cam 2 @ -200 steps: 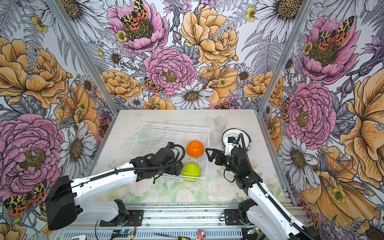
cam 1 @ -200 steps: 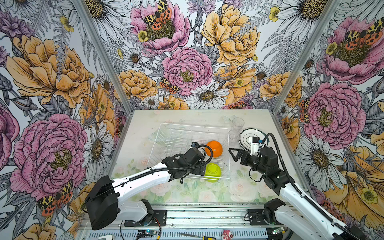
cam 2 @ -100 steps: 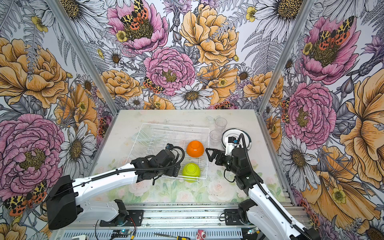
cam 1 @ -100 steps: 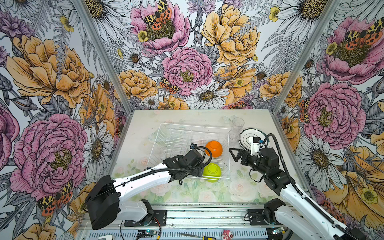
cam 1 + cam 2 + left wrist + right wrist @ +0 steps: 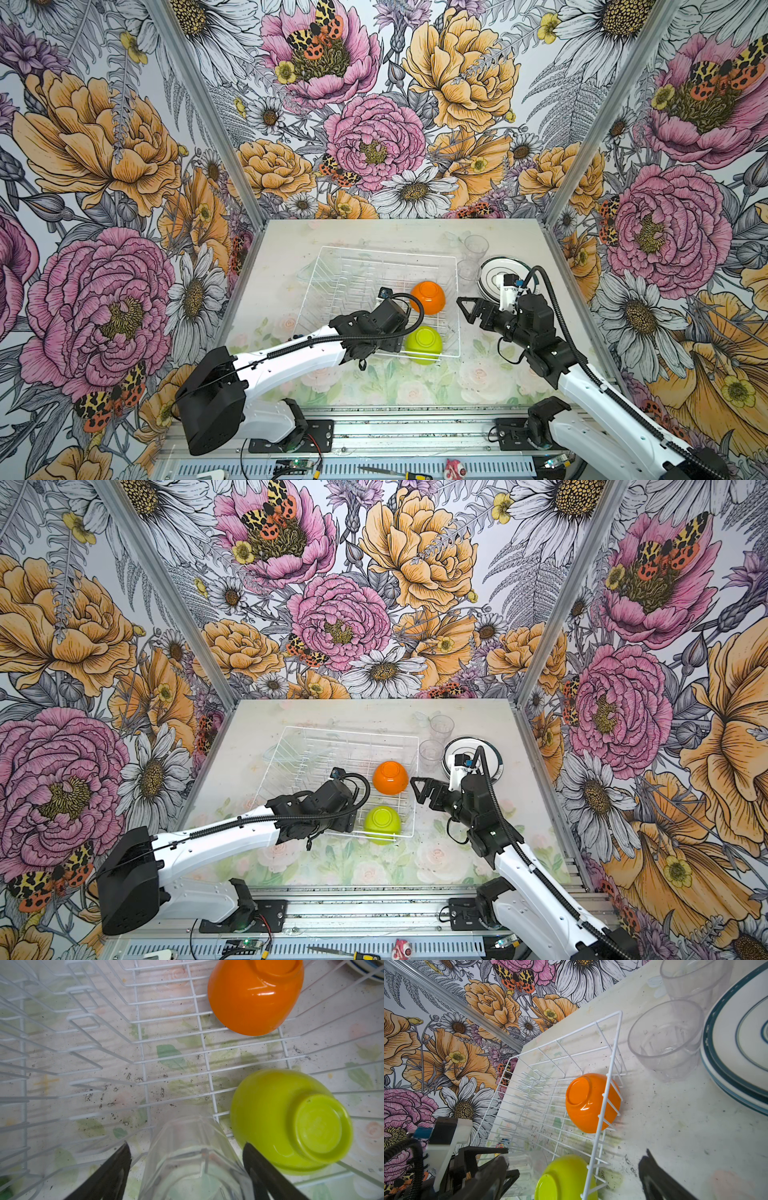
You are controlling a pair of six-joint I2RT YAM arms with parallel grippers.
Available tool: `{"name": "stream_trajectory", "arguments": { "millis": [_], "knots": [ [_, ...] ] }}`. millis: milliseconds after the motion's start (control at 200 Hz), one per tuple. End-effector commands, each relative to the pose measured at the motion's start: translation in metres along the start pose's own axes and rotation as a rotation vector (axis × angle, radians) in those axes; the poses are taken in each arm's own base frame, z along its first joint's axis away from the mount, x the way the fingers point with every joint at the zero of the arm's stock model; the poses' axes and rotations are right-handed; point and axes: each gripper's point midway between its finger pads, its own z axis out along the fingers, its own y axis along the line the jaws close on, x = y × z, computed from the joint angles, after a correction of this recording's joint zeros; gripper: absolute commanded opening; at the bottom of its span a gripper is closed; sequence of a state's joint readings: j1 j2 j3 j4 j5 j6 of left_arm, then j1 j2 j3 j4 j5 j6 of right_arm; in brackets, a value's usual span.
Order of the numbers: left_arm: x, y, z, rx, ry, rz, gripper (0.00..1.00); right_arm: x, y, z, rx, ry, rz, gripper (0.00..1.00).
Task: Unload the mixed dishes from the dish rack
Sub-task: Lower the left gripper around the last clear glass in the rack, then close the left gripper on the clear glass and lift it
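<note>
My left pincer (image 5: 185, 1145) is down inside the rack (image 5: 386, 251), close to its near edge. The fingers are apart with a clear cup (image 5: 191, 1159) between them. One finger (image 5: 112, 1172) shows a thin gap to the cup wall and the other sits about on it, so I can't call it clamped. The cup's long axis runs along the fingers, far end toward the rack floor, other end toward the wrist camera. I can't tell which end is the mouth.

The green bowl (image 5: 423, 344) is in the rack's near right corner, just beside the cup, upside down, base up and tilted. The orange bowl (image 5: 428, 297) is against the rack's right wall, about midway along it, also upside down, base up, a bit tilted. The bowls sit apart.

My right pincer (image 5: 467, 309) hovers at the rack's right wall, level with the gap between the bowls. Its fingers are wide apart and hold nothing.

On the table (image 5: 282, 270), outside the rack's far right corner, I see two cups (image 5: 476, 247) upright, mouths up, one behind the other. Just right of them the plates (image 5: 490, 270) lie in a flat stack near the table's right edge.
</note>
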State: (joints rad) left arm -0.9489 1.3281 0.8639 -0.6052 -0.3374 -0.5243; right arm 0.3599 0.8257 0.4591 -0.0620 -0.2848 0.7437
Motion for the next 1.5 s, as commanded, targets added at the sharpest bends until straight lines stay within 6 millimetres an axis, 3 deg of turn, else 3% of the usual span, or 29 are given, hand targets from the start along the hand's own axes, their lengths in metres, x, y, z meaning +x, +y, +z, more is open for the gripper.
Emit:
{"name": "stream_trajectory", "arguments": {
  "millis": [0,410,485,525,621,926,1116,1296,1496],
  "knots": [
    [-0.002,0.003,-0.002,-0.024,-0.021,0.001,0.84,-0.014,0.010,-0.001,-0.013,-0.031,-0.013,0.99],
    [0.009,0.000,0.008,-0.042,0.019,0.043,0.82,-0.012,0.006,0.001,0.001,-0.025,-0.004,0.99],
    [0.009,0.002,0.008,-0.063,0.023,0.062,0.79,-0.012,0.005,0.001,0.004,-0.025,-0.003,0.99],
    [0.008,0.008,0.005,-0.091,0.015,0.070,0.73,-0.011,0.005,0.001,0.002,-0.023,-0.003,0.99],
    [-0.002,0.018,-0.006,-0.126,-0.027,0.080,0.60,-0.010,0.004,0.001,0.005,-0.020,0.000,0.99],
    [-0.049,0.049,-0.060,-0.048,-0.216,-0.087,0.56,-0.006,0.007,0.002,-0.017,-0.018,-0.030,0.99],
    [-0.066,0.062,-0.071,0.098,-0.257,-0.232,0.56,-0.007,0.027,0.000,-0.147,-0.083,-0.019,0.99],
    [-0.084,0.049,-0.081,0.291,-0.289,-0.328,0.54,0.000,0.046,0.005,-0.179,-0.055,-0.062,0.99],
    [-0.107,0.037,-0.094,0.379,-0.337,-0.349,0.54,0.010,0.078,0.021,-0.219,-0.013,-0.140,0.99]
  ]
}}
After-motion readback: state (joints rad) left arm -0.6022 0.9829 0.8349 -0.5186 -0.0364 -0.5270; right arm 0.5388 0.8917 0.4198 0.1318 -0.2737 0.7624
